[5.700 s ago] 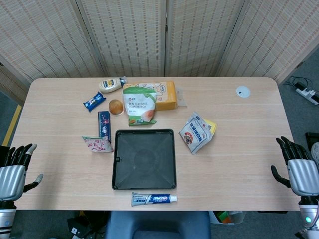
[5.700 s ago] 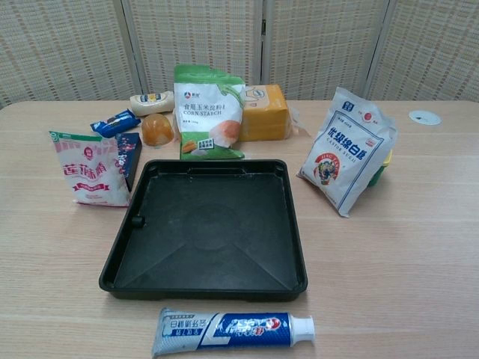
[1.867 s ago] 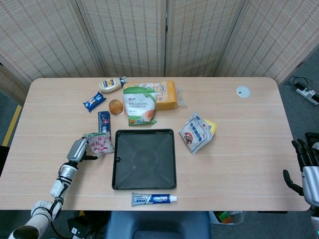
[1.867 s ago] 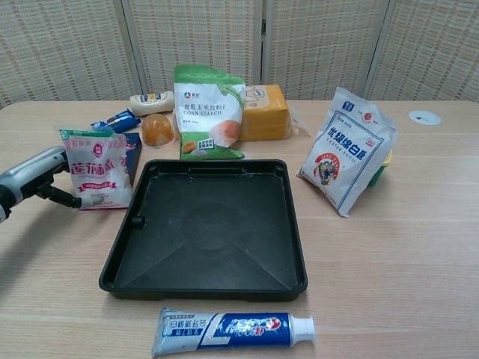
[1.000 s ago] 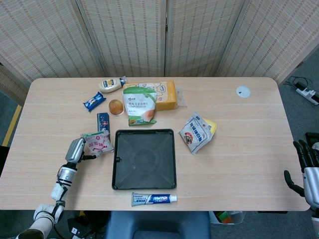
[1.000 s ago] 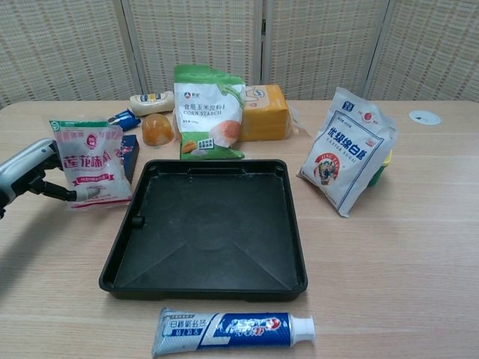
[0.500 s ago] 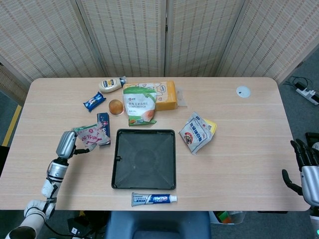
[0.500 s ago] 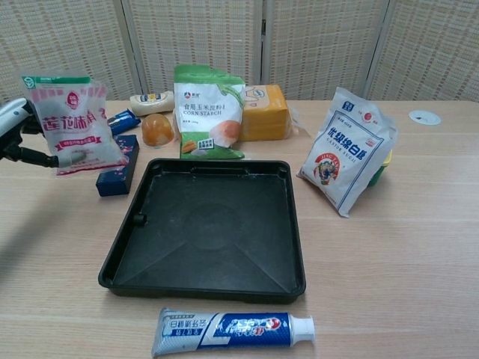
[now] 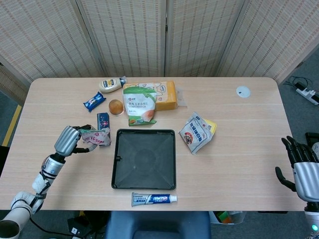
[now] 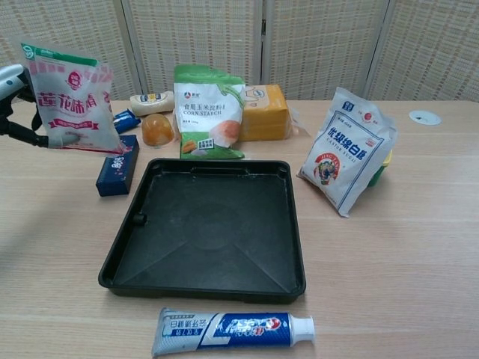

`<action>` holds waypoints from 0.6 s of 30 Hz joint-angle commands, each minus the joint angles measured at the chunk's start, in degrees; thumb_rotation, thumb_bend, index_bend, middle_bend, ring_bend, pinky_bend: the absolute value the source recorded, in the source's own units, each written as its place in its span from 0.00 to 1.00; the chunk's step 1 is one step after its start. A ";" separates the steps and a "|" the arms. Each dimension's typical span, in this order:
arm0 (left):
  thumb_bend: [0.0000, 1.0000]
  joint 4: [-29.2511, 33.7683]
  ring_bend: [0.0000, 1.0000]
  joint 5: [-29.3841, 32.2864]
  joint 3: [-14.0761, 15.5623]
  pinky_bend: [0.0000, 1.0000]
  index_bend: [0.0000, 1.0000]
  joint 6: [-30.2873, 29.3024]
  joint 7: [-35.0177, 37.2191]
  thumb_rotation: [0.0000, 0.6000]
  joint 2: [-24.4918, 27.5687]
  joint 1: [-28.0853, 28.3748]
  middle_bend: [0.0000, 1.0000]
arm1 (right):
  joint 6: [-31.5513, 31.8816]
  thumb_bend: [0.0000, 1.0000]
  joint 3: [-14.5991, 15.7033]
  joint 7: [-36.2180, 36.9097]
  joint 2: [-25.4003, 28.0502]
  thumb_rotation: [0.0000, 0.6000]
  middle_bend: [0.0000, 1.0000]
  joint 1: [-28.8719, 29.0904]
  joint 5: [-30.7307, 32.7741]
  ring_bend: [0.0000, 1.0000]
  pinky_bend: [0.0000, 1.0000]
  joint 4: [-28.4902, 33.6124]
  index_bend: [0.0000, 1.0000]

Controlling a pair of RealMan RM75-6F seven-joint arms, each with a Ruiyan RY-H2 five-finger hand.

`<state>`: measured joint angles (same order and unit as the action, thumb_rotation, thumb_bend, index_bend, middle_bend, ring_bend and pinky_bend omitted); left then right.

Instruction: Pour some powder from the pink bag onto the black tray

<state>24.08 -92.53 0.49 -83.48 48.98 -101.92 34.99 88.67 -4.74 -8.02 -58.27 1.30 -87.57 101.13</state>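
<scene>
My left hand grips the pink bag and holds it lifted off the table, left of the black tray. In the chest view the pink bag hangs upright at the upper left, tilted slightly toward the black tray, with the left hand partly cut off by the frame edge. The tray sits flat at the table's middle front, with nothing in it. My right hand hovers off the table's right front edge, fingers apart and holding nothing.
Behind the tray stand a green corn starch bag, an orange block, a round orange item and a white bottle. A dark blue box lies left of the tray, a white sugar bag right, a toothpaste tube in front.
The left hand has raised the pink bag higher off the table and tilted it a little toward the tray. The right hand has shifted slightly at the table's edge.
</scene>
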 commanded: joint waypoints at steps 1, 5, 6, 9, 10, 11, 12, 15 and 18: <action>0.75 6.95 0.70 -2.58 2.18 0.75 0.68 1.46 -7.33 1.00 4.39 1.59 0.70 | 0.18 0.42 -0.08 0.23 0.09 0.91 0.10 0.12 -0.26 0.14 0.13 -0.14 0.00; 0.75 15.27 0.71 -4.01 2.95 0.75 0.68 3.25 -16.74 1.00 8.88 3.06 0.71 | 0.38 0.42 -0.22 0.91 0.10 0.91 0.10 0.15 -0.13 0.14 0.13 -0.63 0.00; 0.75 17.23 0.71 -4.26 3.06 0.76 0.68 3.77 -18.76 1.00 9.81 3.38 0.71 | 0.41 0.42 -0.21 1.08 0.08 0.91 0.10 0.15 -0.16 0.14 0.13 -0.78 0.00; 0.75 22.88 0.72 -5.19 3.46 0.76 0.68 5.63 -25.87 1.00 12.48 4.46 0.71 | 0.61 0.42 -0.13 1.62 0.00 0.91 0.10 0.10 -0.34 0.14 0.13 -1.28 0.00; 0.75 24.92 0.72 -5.55 3.54 0.77 0.68 6.35 -28.79 1.00 13.41 4.89 0.71 | 0.71 0.42 -0.13 1.87 -0.06 0.91 0.10 0.09 -0.40 0.14 0.13 -1.48 0.00; 0.75 26.40 0.72 -5.73 3.58 0.77 0.68 6.99 -31.08 1.00 14.09 5.19 0.71 | 0.79 0.42 -0.11 2.03 -0.10 0.91 0.10 0.06 -0.45 0.14 0.13 -1.64 0.00; 0.75 27.86 0.72 -5.87 3.60 0.78 0.68 7.70 -33.51 1.00 14.80 5.47 0.71 | 0.88 0.42 -0.09 2.19 -0.15 0.91 0.10 0.04 -0.51 0.14 0.13 -1.78 0.00; 0.75 32.40 0.72 -6.27 3.28 0.78 0.66 9.43 -41.12 1.00 16.73 6.36 0.71 | 1.05 0.42 -0.02 2.71 -0.37 0.91 0.10 -0.03 -0.57 0.14 0.13 -2.28 0.00; 0.75 35.86 0.72 -6.71 3.11 0.78 0.66 11.58 -48.62 1.00 18.15 7.24 0.71 | 1.09 0.42 0.06 3.17 -0.62 0.91 0.10 -0.07 -0.57 0.14 0.13 -2.76 0.00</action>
<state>54.85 -98.23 3.60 -74.95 7.74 -86.56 40.65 89.75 -4.70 -4.88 -58.85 1.24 -88.14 98.40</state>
